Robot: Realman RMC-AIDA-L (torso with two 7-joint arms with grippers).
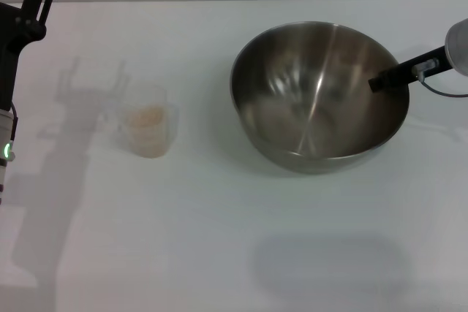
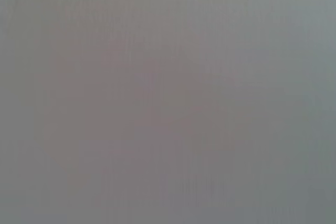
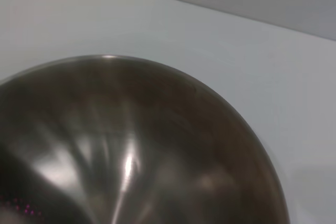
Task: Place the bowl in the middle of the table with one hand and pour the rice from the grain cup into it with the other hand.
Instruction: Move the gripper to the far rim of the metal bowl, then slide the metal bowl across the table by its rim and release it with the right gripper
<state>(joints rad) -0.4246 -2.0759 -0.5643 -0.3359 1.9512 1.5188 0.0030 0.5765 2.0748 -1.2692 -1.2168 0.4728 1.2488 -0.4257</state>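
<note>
Large shiny stainless-steel mixing bowl (image 1: 319,96) on the plain white desk (image 1: 219,239), right of centre, empty. Right gripper (image 1: 380,82) at its rim, one dark finger over the edge inside; seemingly pinching the wall to shift it. Small clear plastic grain cup (image 1: 148,129) with pale rice (image 1: 147,118) upright, well apart, awaiting pouring. Left gripper (image 1: 33,5) raised at far left, fingers open.

head overhead, right wrist close on bowl (image 3: 157,145)

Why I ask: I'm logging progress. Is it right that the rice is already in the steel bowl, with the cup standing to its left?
Not quite. In the head view the rice is in the grain cup; the bowl holds none. The cup does stand left of it.
</note>
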